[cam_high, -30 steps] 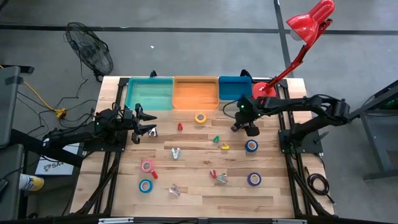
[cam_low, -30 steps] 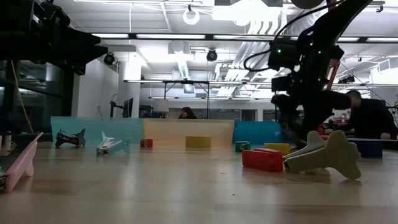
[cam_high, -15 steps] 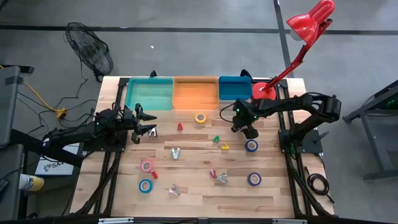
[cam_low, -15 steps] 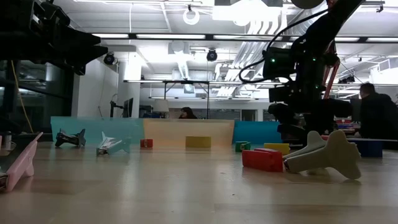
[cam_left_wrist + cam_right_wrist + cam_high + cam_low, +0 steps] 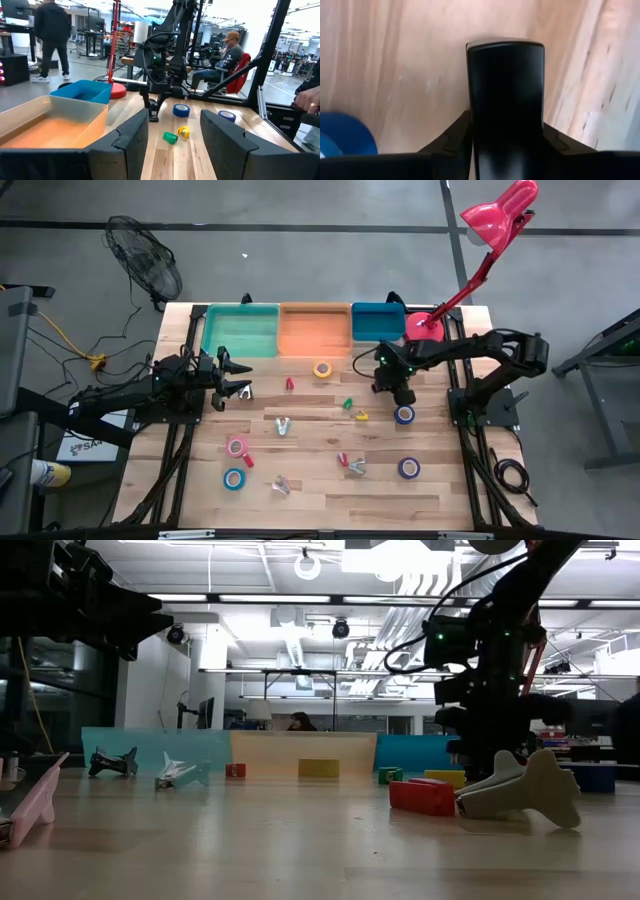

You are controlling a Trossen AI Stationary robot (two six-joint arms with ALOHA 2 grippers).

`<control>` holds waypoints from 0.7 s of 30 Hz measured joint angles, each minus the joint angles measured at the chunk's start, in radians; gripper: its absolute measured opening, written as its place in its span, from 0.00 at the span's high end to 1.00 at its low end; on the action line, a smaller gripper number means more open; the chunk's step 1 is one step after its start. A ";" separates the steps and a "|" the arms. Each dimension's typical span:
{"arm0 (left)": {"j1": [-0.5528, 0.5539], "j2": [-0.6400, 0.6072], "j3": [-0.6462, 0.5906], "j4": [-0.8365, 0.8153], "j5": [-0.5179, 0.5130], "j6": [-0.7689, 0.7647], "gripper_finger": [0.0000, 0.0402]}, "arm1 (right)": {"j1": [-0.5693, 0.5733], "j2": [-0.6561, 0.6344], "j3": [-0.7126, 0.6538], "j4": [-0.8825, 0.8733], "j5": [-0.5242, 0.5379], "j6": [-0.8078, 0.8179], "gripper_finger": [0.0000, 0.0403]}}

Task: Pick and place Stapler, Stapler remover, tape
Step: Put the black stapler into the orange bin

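The black stapler (image 5: 505,85) lies on the table in front of the blue bin, with my right gripper (image 5: 400,392) lowered over it and shut on it. Tape rolls lie on the wood: yellow (image 5: 322,369), blue (image 5: 404,414), dark blue (image 5: 408,468), pink (image 5: 237,446) and light blue (image 5: 233,478). Staple removers (image 5: 283,425) (image 5: 352,465) (image 5: 280,486) are scattered mid-table. My left gripper (image 5: 235,382) hovers open near the teal bin; its fingers (image 5: 127,142) hold nothing. My right gripper pinches the stapler between its two fingers, one on each long side (image 5: 472,122). The fingers come from above, pointing down, and lie across the stapler. The stapler's end (image 5: 505,47) sticks out past the fingers, close over the wooden tabletop.
Teal (image 5: 240,330), orange (image 5: 315,328) and blue (image 5: 377,322) bins line the far edge. A red lamp base (image 5: 425,325) stands beside the blue bin. Small red (image 5: 290,383), green (image 5: 347,403) and yellow (image 5: 361,416) pieces lie mid-table. People sit beyond the table.
My right gripper has come down toward the table onto the stapler and drawn its fingers in against its sides. The stapler has stayed where it was.
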 joint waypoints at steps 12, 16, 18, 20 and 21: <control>0.000 0.000 0.000 0.000 0.000 0.000 0.56 | -0.003 0.007 0.220 -0.054 0.025 0.286 0.69; 0.000 0.000 0.000 0.000 0.000 0.000 0.56 | -0.008 0.007 0.335 -0.143 0.119 0.226 0.69; 0.000 0.000 0.000 0.000 0.000 0.000 0.56 | -0.022 0.006 0.379 -0.172 0.203 0.184 0.69; 0.000 0.000 0.000 0.000 0.000 0.000 0.56 | -0.045 0.006 0.410 -0.180 0.269 0.156 0.69; 0.000 0.000 0.000 0.000 0.000 0.000 0.56 | -0.059 0.006 0.425 -0.173 0.282 0.148 0.69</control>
